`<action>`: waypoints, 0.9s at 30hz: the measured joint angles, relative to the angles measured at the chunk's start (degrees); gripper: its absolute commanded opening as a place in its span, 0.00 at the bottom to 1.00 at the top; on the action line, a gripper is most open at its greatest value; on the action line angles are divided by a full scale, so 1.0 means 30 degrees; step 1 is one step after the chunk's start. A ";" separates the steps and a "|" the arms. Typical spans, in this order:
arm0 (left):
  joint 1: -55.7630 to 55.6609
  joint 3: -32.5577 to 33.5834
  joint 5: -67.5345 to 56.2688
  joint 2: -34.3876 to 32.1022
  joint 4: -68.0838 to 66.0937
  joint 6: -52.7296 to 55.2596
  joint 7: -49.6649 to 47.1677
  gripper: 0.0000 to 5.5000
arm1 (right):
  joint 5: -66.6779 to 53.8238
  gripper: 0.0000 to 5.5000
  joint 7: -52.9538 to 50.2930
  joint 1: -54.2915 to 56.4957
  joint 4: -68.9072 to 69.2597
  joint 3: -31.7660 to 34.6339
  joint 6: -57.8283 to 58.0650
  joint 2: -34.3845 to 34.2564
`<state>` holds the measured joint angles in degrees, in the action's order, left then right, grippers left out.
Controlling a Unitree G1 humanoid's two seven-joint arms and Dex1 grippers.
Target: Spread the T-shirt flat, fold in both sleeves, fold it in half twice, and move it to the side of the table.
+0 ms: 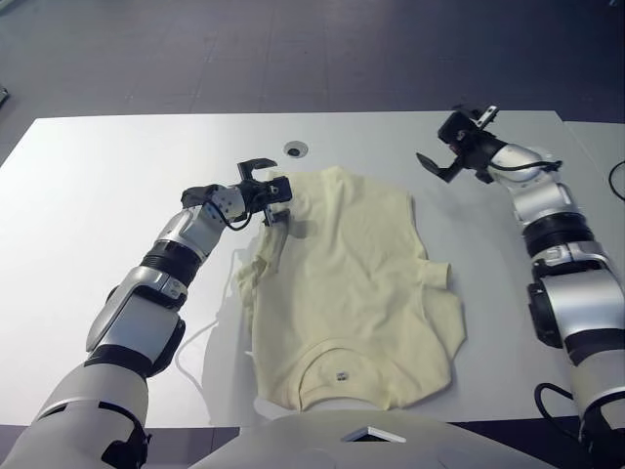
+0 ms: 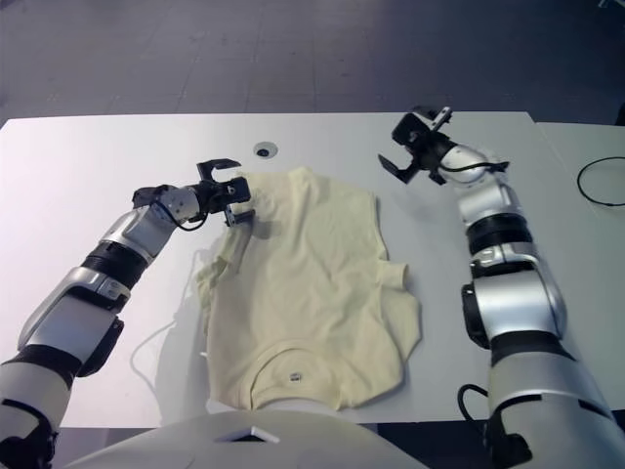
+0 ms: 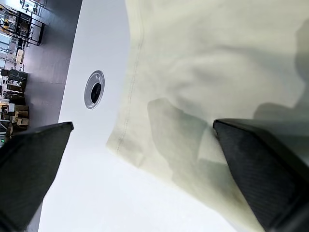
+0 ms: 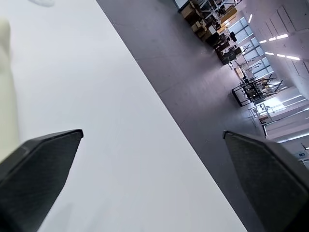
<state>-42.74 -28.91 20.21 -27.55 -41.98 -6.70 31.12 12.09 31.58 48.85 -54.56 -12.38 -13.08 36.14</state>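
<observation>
A pale yellow T-shirt [image 1: 347,283] lies on the white table [image 1: 98,186], collar toward me and hem at the far side. Its left sleeve [image 1: 256,269] is bunched against the body, and the right sleeve [image 1: 437,275] sticks out a little. My left gripper [image 1: 269,192] hovers open over the hem's far left corner [image 3: 125,145], nothing between its fingers. My right gripper [image 1: 457,142] is open above bare table [image 4: 96,96], beyond the shirt's far right corner and apart from the cloth.
A round metal grommet hole [image 1: 295,149] sits in the table just behind the shirt's hem. A black cable loop [image 2: 601,181] lies on the neighbouring table at the right. Bare tabletop stretches to the left and right of the shirt.
</observation>
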 measured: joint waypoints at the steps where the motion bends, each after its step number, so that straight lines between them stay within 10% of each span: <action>1: 0.0043 0.0045 0.0017 -0.0025 0.0004 -0.0087 0.0001 0.98 | 0.0003 0.98 0.0487 -0.0496 0.0208 -0.0001 -0.0088 0.0255; 27: 0.0441 0.0368 0.0731 -0.0034 0.0656 -0.0577 0.0355 0.98 | 0.2395 0.98 -0.0940 -0.0534 -0.3711 -0.1394 -0.2771 -0.2344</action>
<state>-41.42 -27.80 22.41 -27.65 -40.01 -8.44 32.18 19.28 28.76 47.24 -65.69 -16.56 -21.39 29.10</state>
